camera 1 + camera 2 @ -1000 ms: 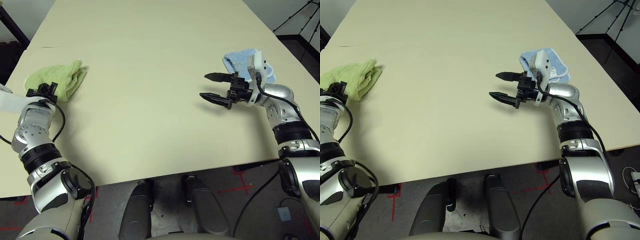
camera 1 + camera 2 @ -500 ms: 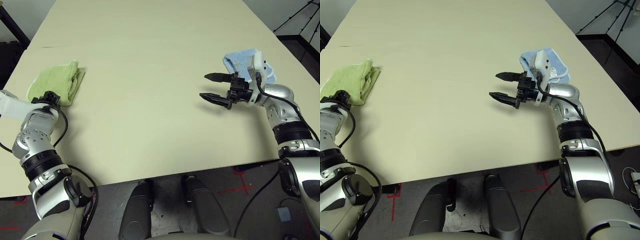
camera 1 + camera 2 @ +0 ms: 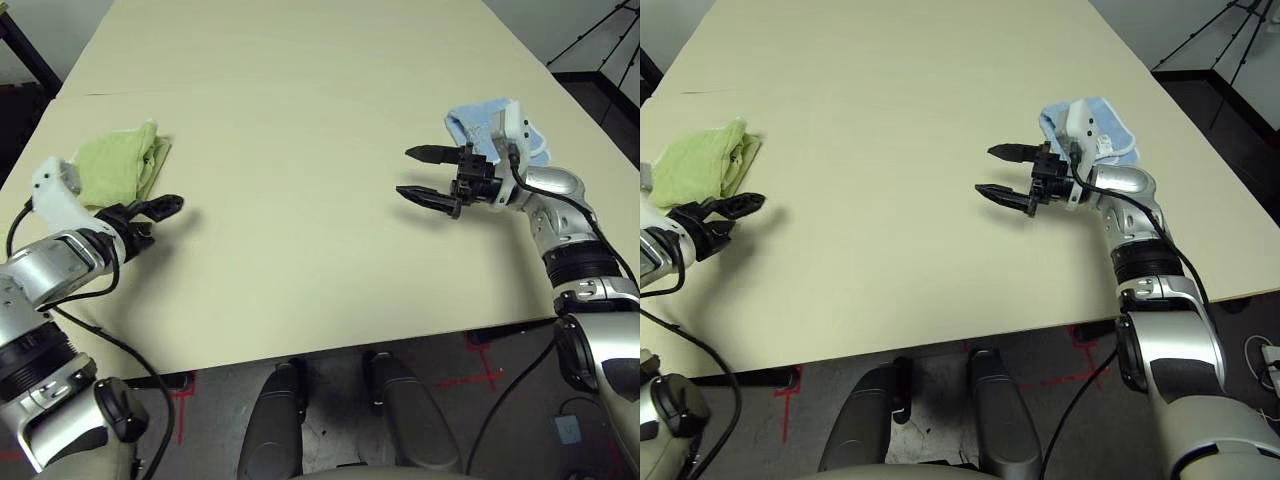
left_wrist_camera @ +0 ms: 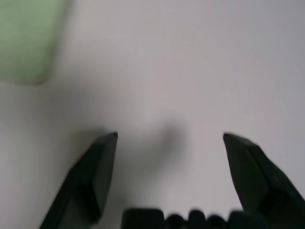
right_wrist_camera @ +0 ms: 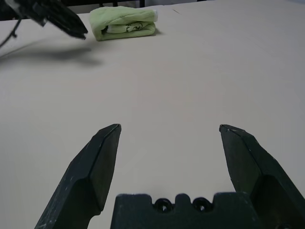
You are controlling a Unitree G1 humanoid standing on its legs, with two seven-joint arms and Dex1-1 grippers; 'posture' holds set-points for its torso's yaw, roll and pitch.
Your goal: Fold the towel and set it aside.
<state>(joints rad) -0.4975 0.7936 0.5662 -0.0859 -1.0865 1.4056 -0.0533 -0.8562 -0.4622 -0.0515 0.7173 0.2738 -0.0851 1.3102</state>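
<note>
Meanwhile, the folded towel (image 3: 115, 165) lay at left; left claw (image 3: 150, 214) beside it and right claw (image 3: 422, 174) gaped wide, both empty.

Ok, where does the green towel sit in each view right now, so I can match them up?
Left eye view: towel folded, far left, just beyond the left gripper.
Right eye view: left edge.
Left wrist view: green blur in one corner.
Right wrist view: far across the table.
Shared landmark: the left gripper beside it.

cream table (image 3: 300, 120), folded blue cloth (image 3: 478, 119)
</note>
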